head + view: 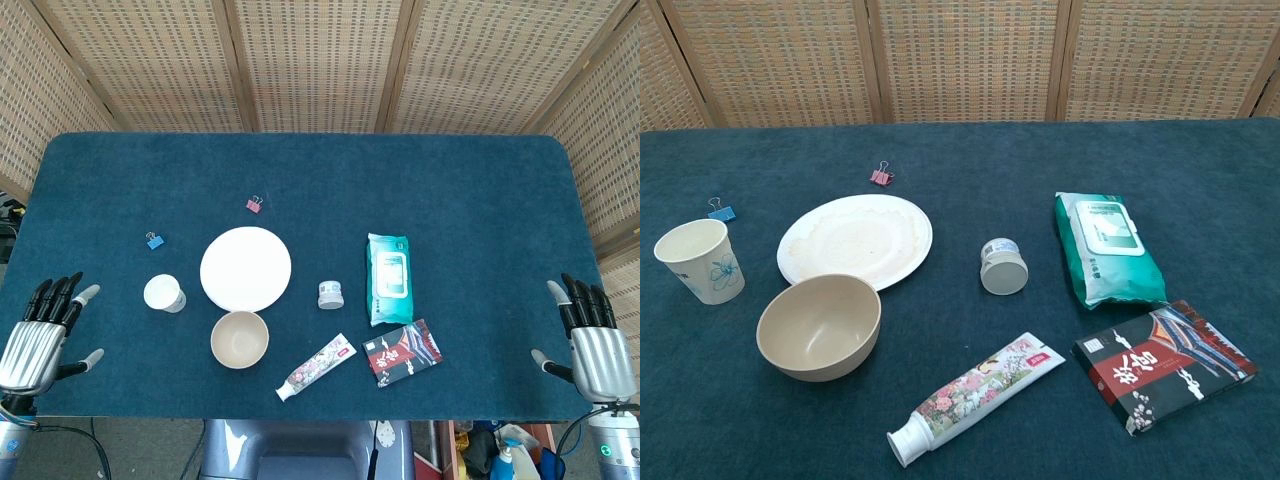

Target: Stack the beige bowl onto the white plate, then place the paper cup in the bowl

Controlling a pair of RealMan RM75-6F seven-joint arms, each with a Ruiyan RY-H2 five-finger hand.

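From the head view alone we see the left hand (40,338) and right hand (592,338), fingers spread and empty, at the table's near corners, while both views show the beige bowl (820,325) touching the white plate (855,240), paper cup (699,260) to its left.

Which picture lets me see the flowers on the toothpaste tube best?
The chest view. The toothpaste tube lies close to that camera, so its flower print and white cap are plain. In the head view the tube is small and seen from above, its print only a blur.
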